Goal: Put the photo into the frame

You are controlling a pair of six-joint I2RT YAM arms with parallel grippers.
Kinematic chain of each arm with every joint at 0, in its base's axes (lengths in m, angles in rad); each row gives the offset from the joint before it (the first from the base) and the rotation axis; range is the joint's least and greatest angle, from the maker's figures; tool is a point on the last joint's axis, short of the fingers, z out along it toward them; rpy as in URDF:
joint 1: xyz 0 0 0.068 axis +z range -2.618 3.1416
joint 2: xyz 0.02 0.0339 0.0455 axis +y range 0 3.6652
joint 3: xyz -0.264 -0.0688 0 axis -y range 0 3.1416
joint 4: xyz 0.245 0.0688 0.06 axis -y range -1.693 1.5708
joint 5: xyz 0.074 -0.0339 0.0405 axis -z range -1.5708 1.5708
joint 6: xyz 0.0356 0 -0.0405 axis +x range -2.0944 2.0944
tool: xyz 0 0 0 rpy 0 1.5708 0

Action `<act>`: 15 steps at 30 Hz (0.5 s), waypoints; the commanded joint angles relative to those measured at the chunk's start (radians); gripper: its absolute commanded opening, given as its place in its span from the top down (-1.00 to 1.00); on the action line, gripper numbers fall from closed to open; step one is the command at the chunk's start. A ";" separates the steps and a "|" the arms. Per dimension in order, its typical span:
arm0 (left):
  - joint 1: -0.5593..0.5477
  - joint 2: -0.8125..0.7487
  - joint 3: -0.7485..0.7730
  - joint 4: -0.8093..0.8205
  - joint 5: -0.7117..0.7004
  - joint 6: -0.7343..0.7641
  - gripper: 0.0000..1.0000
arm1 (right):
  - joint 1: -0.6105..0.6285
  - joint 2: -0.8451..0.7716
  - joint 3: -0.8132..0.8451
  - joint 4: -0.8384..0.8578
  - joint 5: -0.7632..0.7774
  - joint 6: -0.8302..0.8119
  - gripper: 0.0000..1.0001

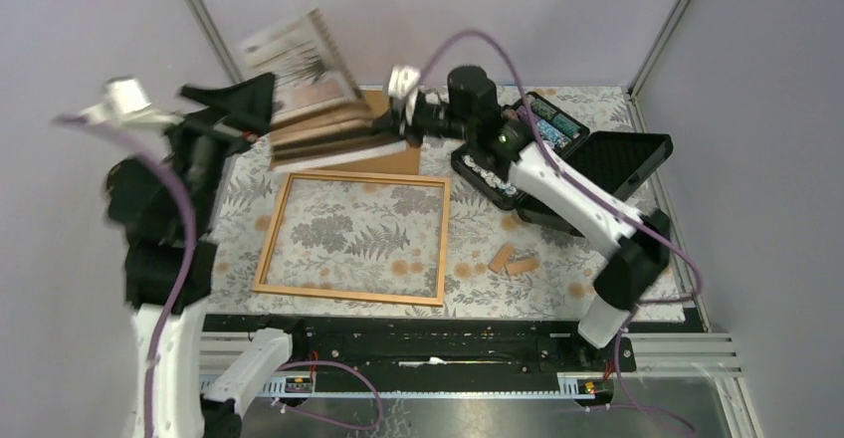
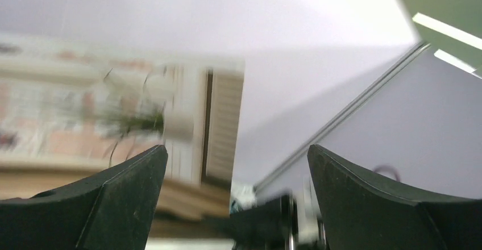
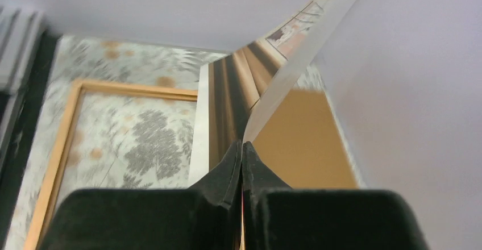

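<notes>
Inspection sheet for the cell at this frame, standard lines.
Surface: floral tablecloth, lying flat.
Job's things: frame flat on the table, cloth showing through it; photo held up and curled above the backing board.
Clutter: open black case at right; two tan blocks beside the frame.
Grippers: right gripper shut on the photo's edge; left gripper open, raised near the photo.
Cables: purple cables loop along both arms.
Surroundings: plain lilac walls.

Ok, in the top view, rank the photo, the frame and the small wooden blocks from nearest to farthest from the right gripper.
1. photo, pinched in the right gripper, far side.
2. frame, lying flat, centre-left.
3. wooden blocks, right of the frame.
</notes>
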 commanded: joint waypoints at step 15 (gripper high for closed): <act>0.001 -0.200 0.125 -0.061 -0.202 0.126 -0.98 | 0.124 -0.300 -0.699 0.348 -0.041 -0.801 1.00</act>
